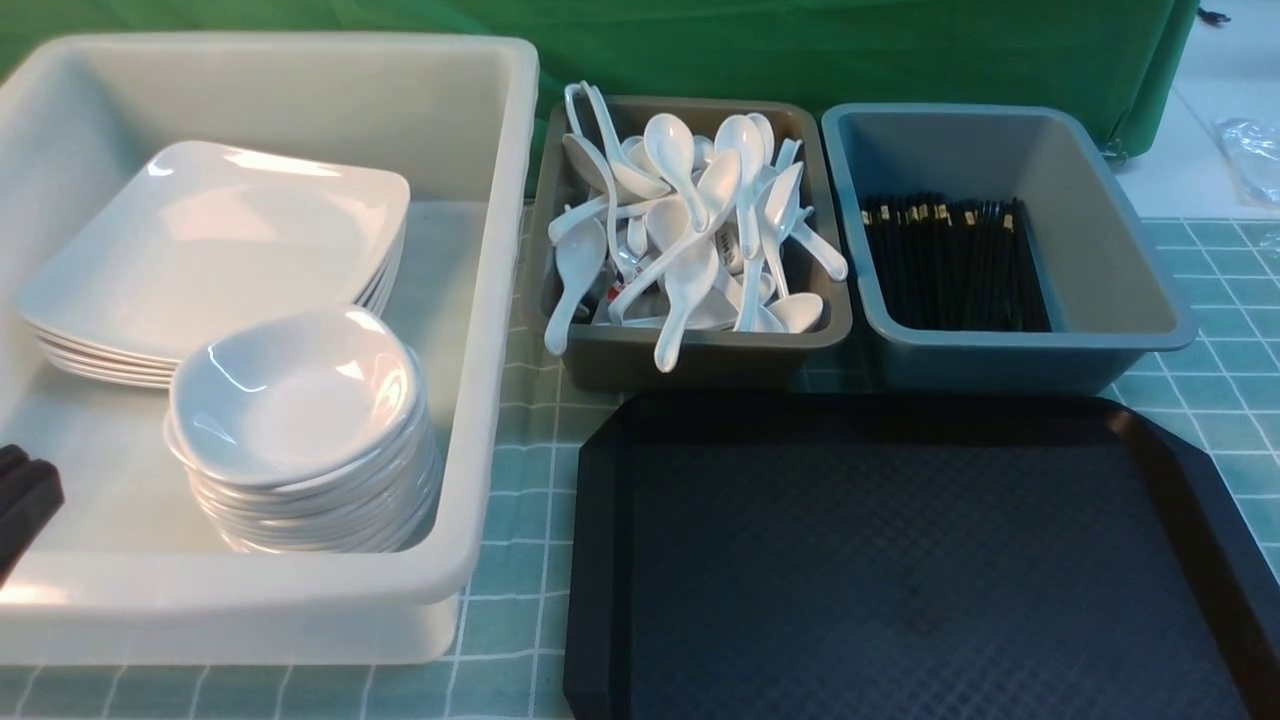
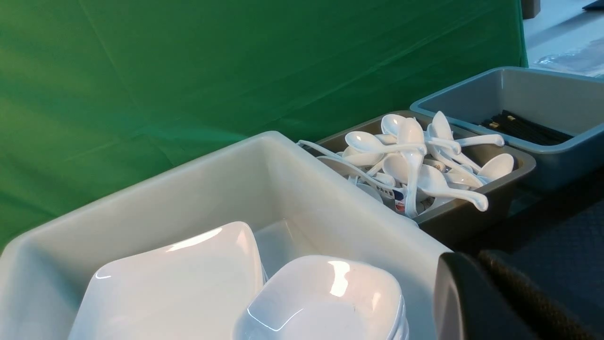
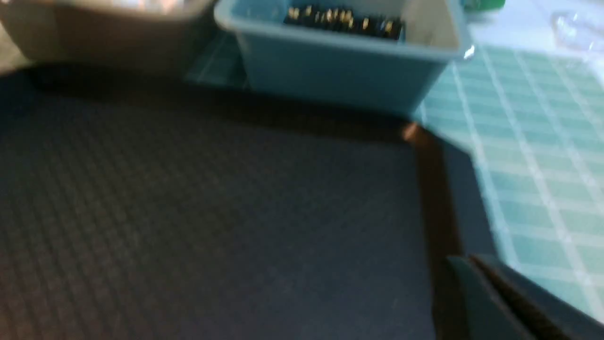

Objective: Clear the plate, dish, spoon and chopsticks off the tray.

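Front and left wrist views show L claw [image 1: 25,505] beside dish [image 1: 295,395].

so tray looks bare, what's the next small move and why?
Probably none beyond parking both arms: the tray floor shows nothing on it, while plates and dishes sit stacked in the white tub, spoons and chopsticks in their bins.

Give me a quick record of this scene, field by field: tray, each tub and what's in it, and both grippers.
tray: black, floor bare, nothing on it
white tub: stack of square plates behind, stack of dishes in front
brown-grey tub: loose pile of white spoons
blue-grey tub: black chopsticks lying side by side
left gripper: shut, empty, over the white tub's near corner
right gripper: shut, empty, over the tray's right edge
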Action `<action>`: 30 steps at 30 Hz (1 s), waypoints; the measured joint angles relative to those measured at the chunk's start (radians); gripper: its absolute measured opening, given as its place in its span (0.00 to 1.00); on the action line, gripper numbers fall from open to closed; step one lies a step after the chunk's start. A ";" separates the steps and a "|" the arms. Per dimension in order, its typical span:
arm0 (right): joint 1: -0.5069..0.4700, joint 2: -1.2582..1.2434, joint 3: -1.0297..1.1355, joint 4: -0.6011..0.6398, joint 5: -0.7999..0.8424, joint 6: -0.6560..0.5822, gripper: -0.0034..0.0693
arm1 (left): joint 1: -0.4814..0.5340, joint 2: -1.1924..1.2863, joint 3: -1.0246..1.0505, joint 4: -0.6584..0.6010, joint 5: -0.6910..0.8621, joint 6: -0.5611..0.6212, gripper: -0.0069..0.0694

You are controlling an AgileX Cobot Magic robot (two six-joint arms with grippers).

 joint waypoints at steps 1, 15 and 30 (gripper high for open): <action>0.000 -0.005 0.023 0.000 0.000 0.013 0.07 | 0.000 0.000 0.000 0.000 0.000 0.000 0.11; -0.001 -0.007 0.031 0.000 -0.037 0.017 0.08 | 0.000 0.000 0.000 0.000 0.001 0.000 0.11; -0.001 -0.007 0.031 0.000 -0.040 0.025 0.13 | 0.000 0.000 0.000 0.000 0.001 0.001 0.11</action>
